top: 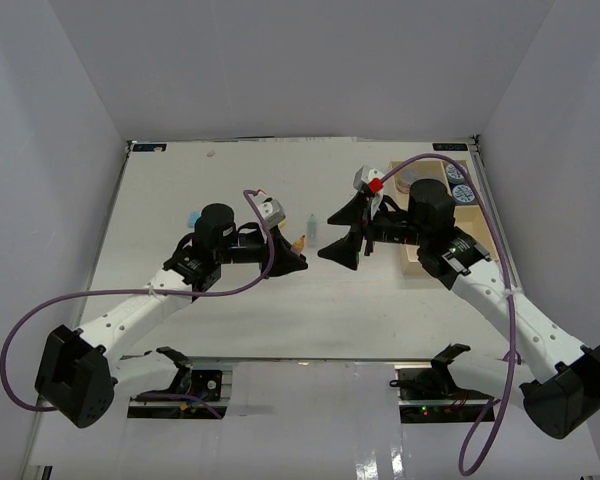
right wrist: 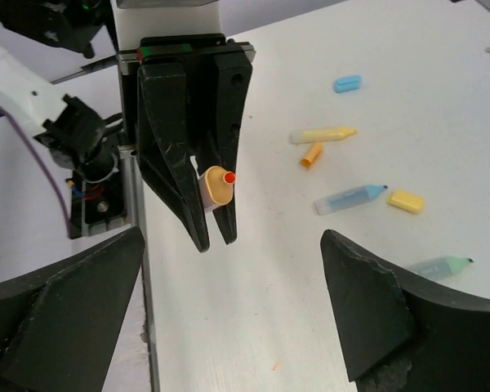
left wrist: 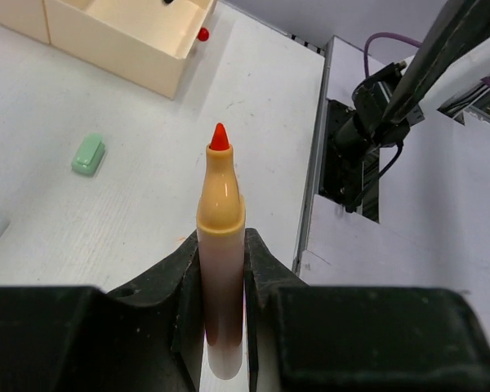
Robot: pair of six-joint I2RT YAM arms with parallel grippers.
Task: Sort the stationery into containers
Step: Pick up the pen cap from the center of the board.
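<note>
The left gripper (left wrist: 223,286) clamps an orange marker (left wrist: 220,253), tip pointing to the tray (left wrist: 139,57) on the far right. The right gripper (right wrist: 229,318) stands wide open facing it. Green cap (left wrist: 88,154) and loose markers (right wrist: 350,198) lie on the table (left wrist: 147,204) between.

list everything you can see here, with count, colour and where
orange marker: 1, orange, in left end effector
other markers: 3, yellow marker, blue marker, green marker, lying on table
small pieces: 4, blue piece, orange piece, yellow piece, green piece, loose on table
rolls: 3, two blue-white, one grey, at tray's far end
tray: 1, light wood, table's right side
table: 1, white
left end effector: black, shut on orange marker
right end effector: black, open, facing the left one
</note>
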